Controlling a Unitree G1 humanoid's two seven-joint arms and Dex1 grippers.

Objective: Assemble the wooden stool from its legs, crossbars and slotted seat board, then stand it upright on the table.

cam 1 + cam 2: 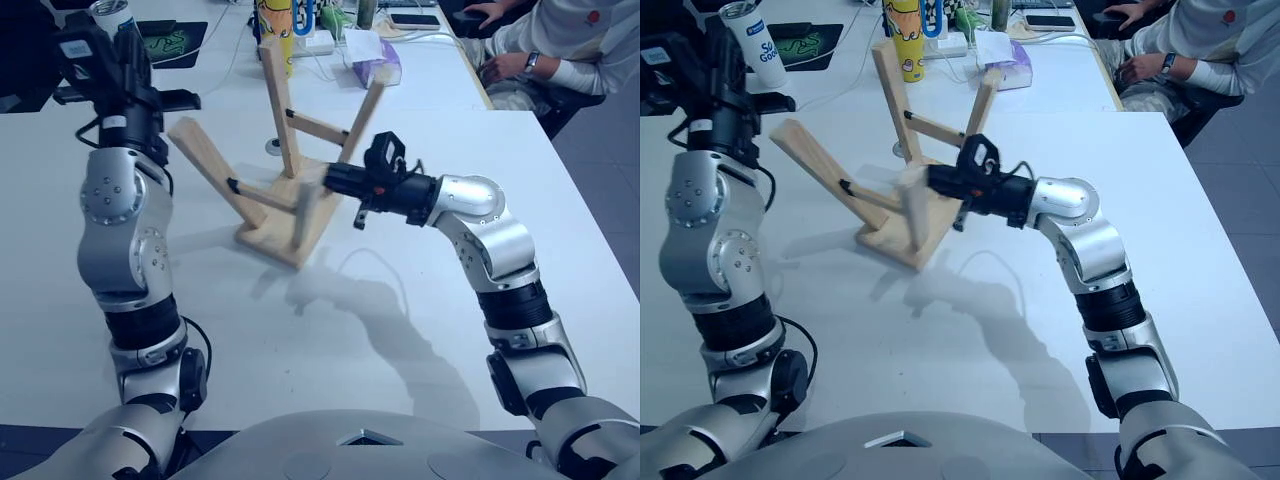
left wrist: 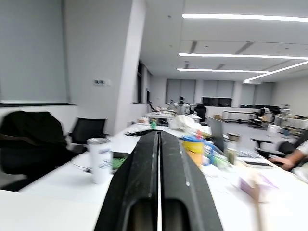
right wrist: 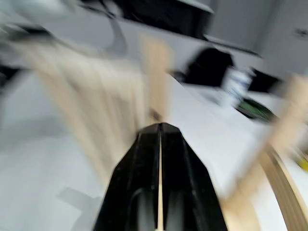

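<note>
On table point(image 1: 400, 330), tipped stool point(image 1: 268, 238); leg point(image 1: 305, 215) beside right fingers point(image 1: 338, 180) — closed

The stool point(image 1: 285, 215) is pale natural wood with small black brackets, the table point(image 1: 400, 330) plain white, the left gripper point(image 2: 159, 132) and right gripper point(image 3: 160, 126) black, the upper-centre cup point(image 1: 904, 40) yellow, the tissue pack point(image 1: 377, 65) lilac.
</note>
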